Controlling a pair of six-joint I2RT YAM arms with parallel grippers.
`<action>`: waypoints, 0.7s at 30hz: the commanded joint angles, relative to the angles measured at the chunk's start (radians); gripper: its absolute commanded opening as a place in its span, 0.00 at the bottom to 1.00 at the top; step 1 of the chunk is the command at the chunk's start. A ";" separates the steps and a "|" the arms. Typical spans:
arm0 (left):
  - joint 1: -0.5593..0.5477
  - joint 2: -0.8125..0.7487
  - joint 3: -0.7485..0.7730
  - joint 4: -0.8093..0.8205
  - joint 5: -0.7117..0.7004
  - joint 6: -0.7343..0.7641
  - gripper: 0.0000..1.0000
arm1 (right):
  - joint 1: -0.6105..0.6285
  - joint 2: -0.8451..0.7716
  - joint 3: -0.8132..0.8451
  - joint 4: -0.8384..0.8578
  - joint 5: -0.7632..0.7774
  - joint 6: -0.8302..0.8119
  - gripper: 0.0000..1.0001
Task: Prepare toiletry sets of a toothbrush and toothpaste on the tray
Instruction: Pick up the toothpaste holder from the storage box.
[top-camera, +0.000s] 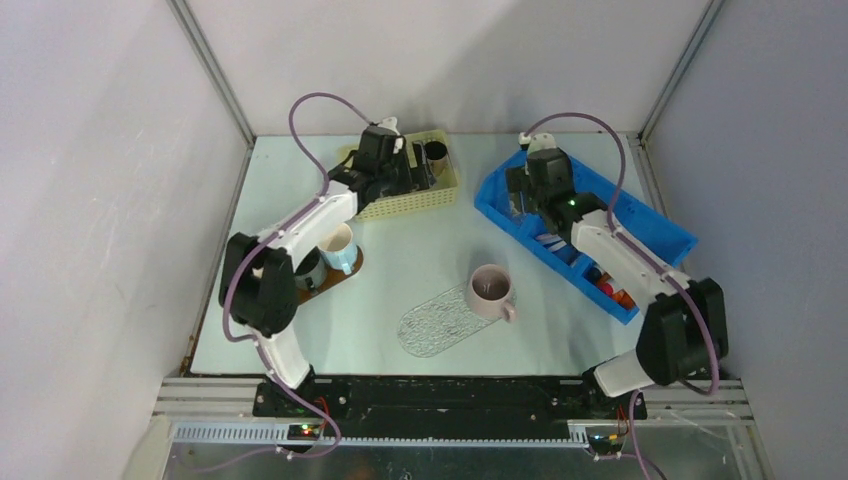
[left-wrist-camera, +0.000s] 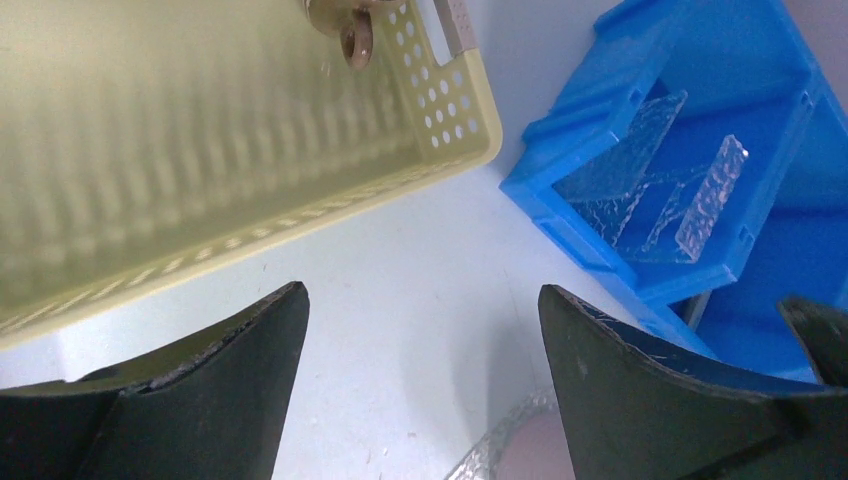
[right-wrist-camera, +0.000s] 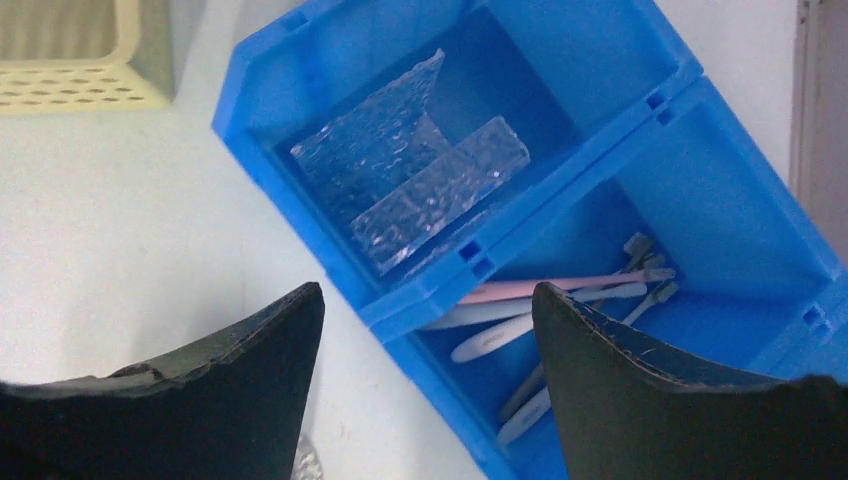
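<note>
Pale pink and white toothbrushes (right-wrist-camera: 560, 290) lie in the middle compartment of the blue bin (right-wrist-camera: 600, 70). My right gripper (right-wrist-camera: 428, 288) hovers open above that bin's near wall, holding nothing. Small orange toothpaste tubes (top-camera: 612, 291) sit in the bin's near end. The clear textured tray (top-camera: 430, 328) lies mid-table with a pink mug (top-camera: 490, 288) on its far end. My left gripper (left-wrist-camera: 422, 290) is open and empty over bare table, between the yellow basket (left-wrist-camera: 200, 150) and the blue bin (left-wrist-camera: 680, 120). In the top view it (top-camera: 415, 178) is at the basket's front.
Clear textured plastic pieces (right-wrist-camera: 410, 170) lean in the bin's far compartment. A dark cup (top-camera: 436, 152) stands in the yellow basket (top-camera: 440, 185). Two mugs (top-camera: 338, 248) sit on a long wooden board (top-camera: 352, 266) at the left. Walls enclose the table on three sides.
</note>
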 joint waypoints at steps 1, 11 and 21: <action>-0.001 -0.126 -0.039 -0.030 -0.008 0.026 0.91 | 0.005 0.107 0.098 0.055 0.113 -0.081 0.77; -0.001 -0.270 -0.118 -0.072 -0.025 0.037 0.92 | 0.086 0.293 0.140 0.126 0.335 -0.301 0.67; -0.001 -0.385 -0.192 -0.099 -0.040 0.053 0.92 | 0.139 0.433 0.192 0.146 0.415 -0.412 0.65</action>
